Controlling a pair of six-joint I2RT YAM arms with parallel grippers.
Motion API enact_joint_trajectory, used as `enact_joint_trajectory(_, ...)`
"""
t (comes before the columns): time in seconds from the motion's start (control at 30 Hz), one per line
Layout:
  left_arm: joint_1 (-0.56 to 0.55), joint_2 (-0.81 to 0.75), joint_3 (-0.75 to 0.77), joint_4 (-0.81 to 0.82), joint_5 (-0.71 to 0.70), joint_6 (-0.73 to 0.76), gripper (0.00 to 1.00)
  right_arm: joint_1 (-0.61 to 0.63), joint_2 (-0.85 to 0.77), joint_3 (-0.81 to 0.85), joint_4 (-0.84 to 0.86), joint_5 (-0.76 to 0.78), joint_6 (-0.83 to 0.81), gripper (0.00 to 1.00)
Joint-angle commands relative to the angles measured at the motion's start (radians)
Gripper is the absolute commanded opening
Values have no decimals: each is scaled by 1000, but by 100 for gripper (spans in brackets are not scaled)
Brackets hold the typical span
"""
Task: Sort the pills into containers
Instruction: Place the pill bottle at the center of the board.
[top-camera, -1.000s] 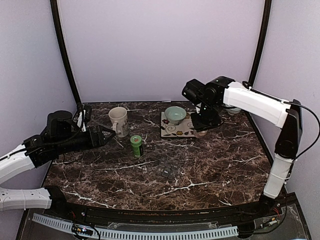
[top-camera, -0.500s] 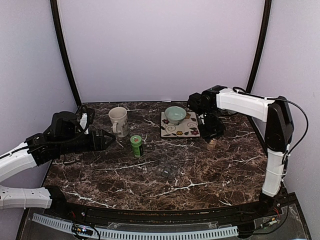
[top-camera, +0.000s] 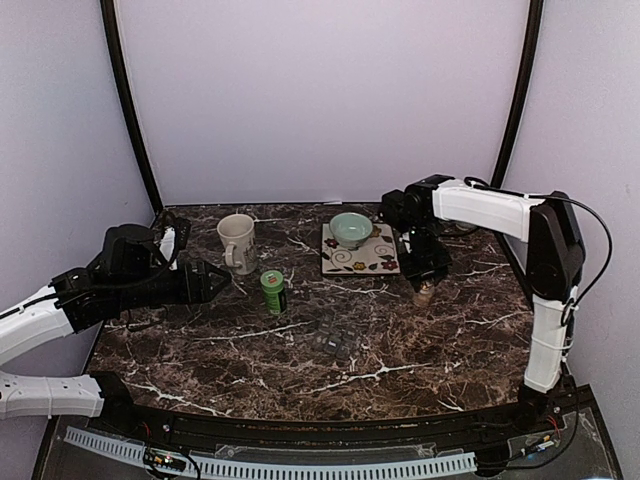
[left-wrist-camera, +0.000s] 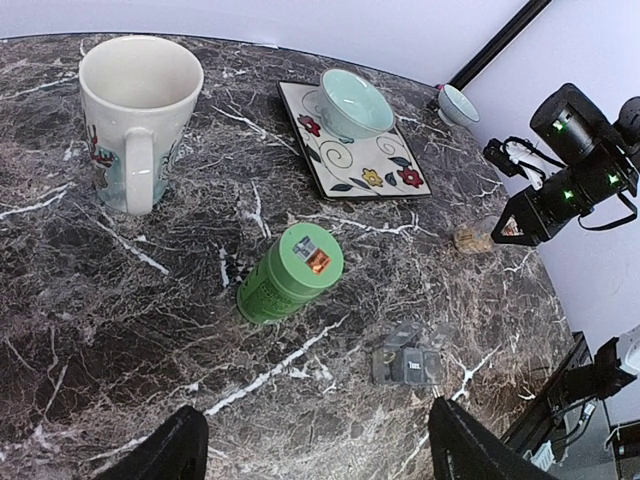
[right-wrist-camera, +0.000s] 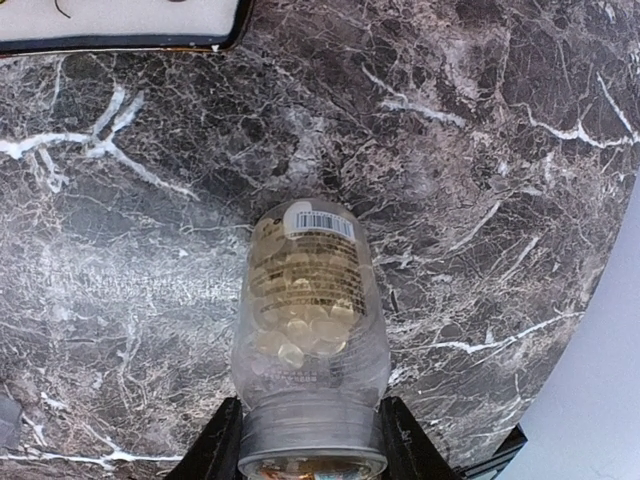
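Right gripper (right-wrist-camera: 312, 442) pinches the neck of a clear bottle (right-wrist-camera: 312, 262) of pills (right-wrist-camera: 293, 338) — bottle runs straight out beyond the fingers, base pointing away.

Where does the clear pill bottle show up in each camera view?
Top external: the pill bottle is right of centre, just off the tile's near right corner.
Left wrist: the bottle is at mid-right, to the right of the tile.
Right wrist: the bottle fills the lower middle, and the tile's edge shows at top left.
Shared landmark: the flowered tile.
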Motion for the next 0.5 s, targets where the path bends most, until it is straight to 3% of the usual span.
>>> enact_joint_trajectory(0.0, 4, -18, -8, -20, -6, 25, 79, -34, -14, -51, 42, -58, 10, 16)
enact_joint_trajectory(0.17, 5, -23, -9, -29, -5, 30, 79, -60, -34, -72, 66, -57, 15, 39)
enact_joint_trajectory(0.47, 5, -15, -12, -29, -2, 26, 79, -68, -57, -53, 91, -7, 30, 56)
